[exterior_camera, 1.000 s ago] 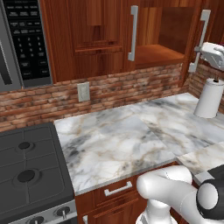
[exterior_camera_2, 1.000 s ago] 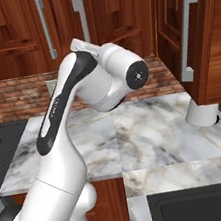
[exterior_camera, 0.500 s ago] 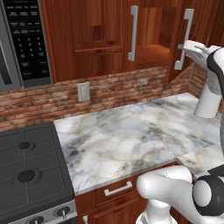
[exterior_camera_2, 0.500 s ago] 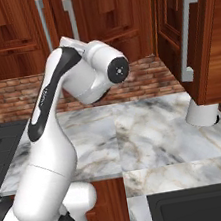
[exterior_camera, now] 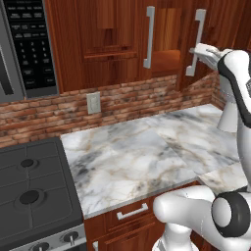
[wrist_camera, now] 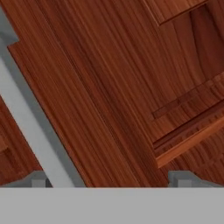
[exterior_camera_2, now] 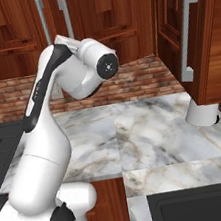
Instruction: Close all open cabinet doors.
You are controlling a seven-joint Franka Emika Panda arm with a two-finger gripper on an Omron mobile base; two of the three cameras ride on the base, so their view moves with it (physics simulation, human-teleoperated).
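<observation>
Jaws raised against cabinet door (exterior_camera: 193, 39), partly open, swung out beside silver bar handle (exterior_camera: 194, 43); jaw spread not discernible. Door's wood face (wrist_camera: 113, 87) directly ahead of jaws, at close range, handle (wrist_camera: 30, 118) to one side. Second door (exterior_camera_2: 197, 38) closed. Marble table (exterior_camera: 142, 152) below jaws.

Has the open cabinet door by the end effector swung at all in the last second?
Yes. In the left base view the open door's handle now stands nearer the neighbouring closed door's handle, so the door has swung toward shut.
</observation>
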